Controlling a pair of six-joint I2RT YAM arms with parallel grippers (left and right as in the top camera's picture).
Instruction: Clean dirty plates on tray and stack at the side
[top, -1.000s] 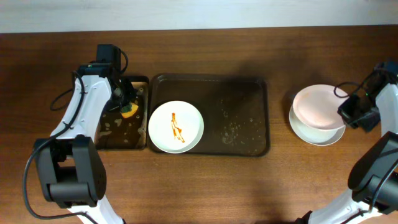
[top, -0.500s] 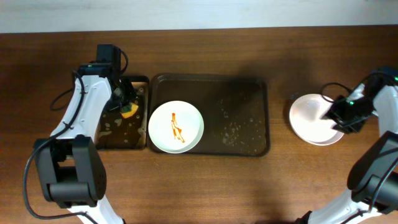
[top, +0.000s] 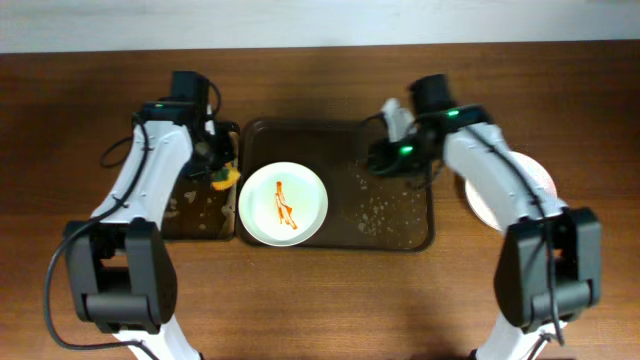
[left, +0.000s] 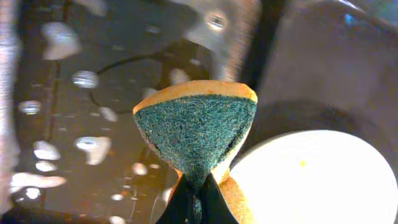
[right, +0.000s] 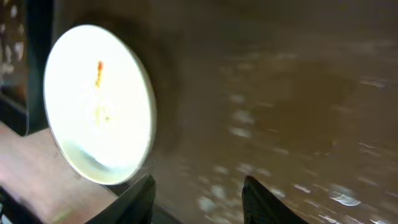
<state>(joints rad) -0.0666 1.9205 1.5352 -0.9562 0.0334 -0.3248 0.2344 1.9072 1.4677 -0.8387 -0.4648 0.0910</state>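
At the left, the left gripper (top: 219, 173) has its jaws clamped on a sponge (top: 225, 181), green scrub face and yellow back, pinched into a wedge in the left wrist view (left: 196, 134). Half a second ago the sponge hung over the black tray (top: 185, 215). It has since shifted a little toward 3 o'clock and now sits at that tray's right rim, just beside the plate's 10 o'clock edge. The plate (top: 305, 200) lies flat in the left part of the tray (top: 345, 135), streaked orange-red at its centre, exactly where it was before. Wet spots (top: 375, 210) dot the tray's bare floor at 3 o'clock from the plate. The biggest change is on the right. A second ago the right gripper held a tilted plate above the stack, and half a second ago it was at the stack's 3 o'clock edge. Now the right gripper (top: 380, 158) has swung across to hover over the tray's upper middle, at about 2 o'clock from the plate. Its jaws are apart with nothing between them, and the right wrist view looks past the fingers (right: 140, 193) onto the plate (right: 99, 106). The stack (top: 480, 205) rests on the table (top: 320, 300) at 3 o'clock from the tray, just off its rim, and the right arm hides most of it.
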